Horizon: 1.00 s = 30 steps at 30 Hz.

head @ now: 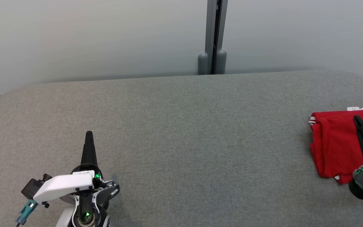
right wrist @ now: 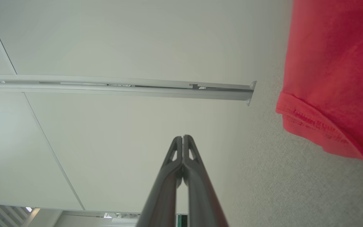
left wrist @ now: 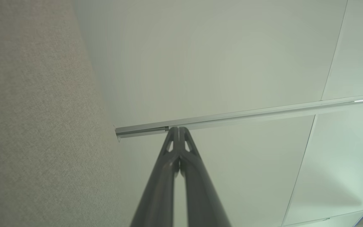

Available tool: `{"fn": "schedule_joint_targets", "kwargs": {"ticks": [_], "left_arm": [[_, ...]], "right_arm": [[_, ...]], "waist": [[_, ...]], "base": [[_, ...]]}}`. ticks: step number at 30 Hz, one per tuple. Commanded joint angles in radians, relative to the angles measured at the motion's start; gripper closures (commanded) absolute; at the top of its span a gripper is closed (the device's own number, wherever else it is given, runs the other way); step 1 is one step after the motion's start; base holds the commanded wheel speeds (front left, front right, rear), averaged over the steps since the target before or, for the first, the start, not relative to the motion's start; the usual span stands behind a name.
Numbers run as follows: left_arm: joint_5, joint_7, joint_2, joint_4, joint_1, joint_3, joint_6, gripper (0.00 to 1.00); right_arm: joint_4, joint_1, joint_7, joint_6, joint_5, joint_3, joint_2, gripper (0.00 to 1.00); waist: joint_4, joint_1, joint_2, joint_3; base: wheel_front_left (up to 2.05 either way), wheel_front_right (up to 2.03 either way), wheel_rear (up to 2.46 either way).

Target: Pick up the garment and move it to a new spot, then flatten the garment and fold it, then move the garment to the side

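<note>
The garment (head: 336,145) is red with white trim and lies folded at the right edge of the grey table (head: 181,132). My right gripper (head: 357,119) hovers over the garment's right part, its dark fingers shut with nothing between them. In the right wrist view the garment (right wrist: 336,72) sits to the right of the shut right gripper (right wrist: 183,137), apart from it. My left gripper (head: 89,134) is at the table's lower left, far from the garment, shut and empty. The left wrist view has the left gripper (left wrist: 179,128) pressed shut, pointing toward the wall.
A pale wall (head: 93,37) rises behind the table, with a grey vertical post (head: 213,34) at its middle. The table's rounded back corners lie near the wall. Bare grey cloth stretches between the two arms.
</note>
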Motion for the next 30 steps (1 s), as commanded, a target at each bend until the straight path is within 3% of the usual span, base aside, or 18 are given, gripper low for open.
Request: {"fn": "schedule_joint_targets", "kwargs": {"ticks": [1,30], "left_arm": [[-0.016,-0.002,0.002,0.003,-0.02,0.0,-0.01,1.0],[-0.032,-0.002,0.0,0.007,-0.026,-0.001,-0.01,1.0]], "right_arm": [[0.009,-0.019,0.007,0.002,0.018,-0.003,-0.006,1.0],[0.016,-0.02,0.009,0.002,0.042,-0.001,-0.01,1.0]], "waist": [[0.0,0.0,-0.0001,0.0],[-0.001,0.0,-0.0001,-0.001]], "base": [[0.0,0.0,0.0],[0.0,0.0,0.0]]}}
